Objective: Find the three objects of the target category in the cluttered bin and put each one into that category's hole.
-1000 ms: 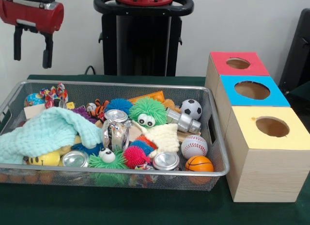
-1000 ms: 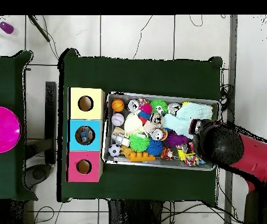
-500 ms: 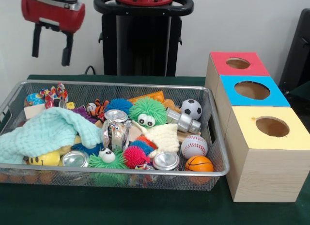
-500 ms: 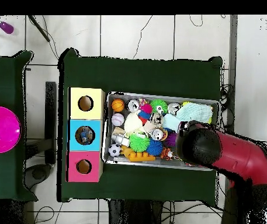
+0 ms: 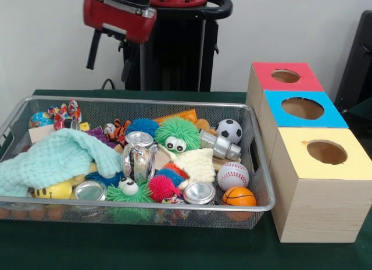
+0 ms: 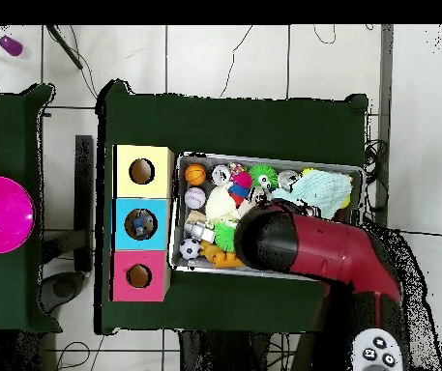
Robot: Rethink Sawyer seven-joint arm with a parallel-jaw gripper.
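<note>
Green-covered table (image 5: 174, 255) against a plain wall; the gripper (image 5: 111, 52) hung empty, fingers spread apart, high above the far rim of the wire bin (image 5: 263, 191), probably just positioning for a pick. Likely targets, judging by the set of three, were the soccer ball (image 5: 229, 130), baseball (image 5: 233, 176) and basketball (image 5: 239, 196), all clustered at the bin end nearest the boxes. The red box (image 5: 285, 76), blue box (image 5: 302, 108) and yellow box (image 5: 325, 152) stood in a row just beside the bin, holes up, so drops stay short.
</note>
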